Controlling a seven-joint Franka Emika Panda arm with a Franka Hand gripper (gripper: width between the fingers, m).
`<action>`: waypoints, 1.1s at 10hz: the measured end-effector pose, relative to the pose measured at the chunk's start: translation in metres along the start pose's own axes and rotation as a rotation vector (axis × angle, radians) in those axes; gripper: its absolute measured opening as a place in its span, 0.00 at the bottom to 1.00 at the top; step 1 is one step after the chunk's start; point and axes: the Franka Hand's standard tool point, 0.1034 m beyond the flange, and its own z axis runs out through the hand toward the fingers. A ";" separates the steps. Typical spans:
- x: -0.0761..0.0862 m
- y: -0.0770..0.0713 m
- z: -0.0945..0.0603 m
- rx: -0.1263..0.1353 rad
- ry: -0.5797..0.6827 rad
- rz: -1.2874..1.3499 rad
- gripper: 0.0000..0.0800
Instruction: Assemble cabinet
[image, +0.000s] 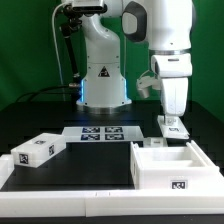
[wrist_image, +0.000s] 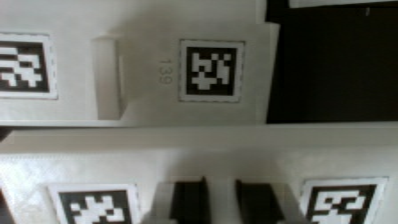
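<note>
Got the tool (image: 172, 119) hanging low, fingers (wrist_image: 185, 203) set narrow with white plastic between them. Can't tell whether clamped or just straddling. Right under it: 1 flat tagged panel (image: 173, 129), with the cabinet box (image: 155, 175) just beside. Would center and square the grip before any lift, then keep it level and slow. Also spotted a block (image: 35, 152) well apart from the tool, past the marker board (image: 100, 133) on the counter (image: 100, 158).
</note>
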 end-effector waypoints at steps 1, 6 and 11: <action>-0.005 0.008 -0.002 -0.002 -0.001 -0.025 0.09; -0.014 0.031 -0.007 -0.020 0.007 -0.014 0.09; -0.013 0.061 -0.010 -0.036 0.019 -0.015 0.09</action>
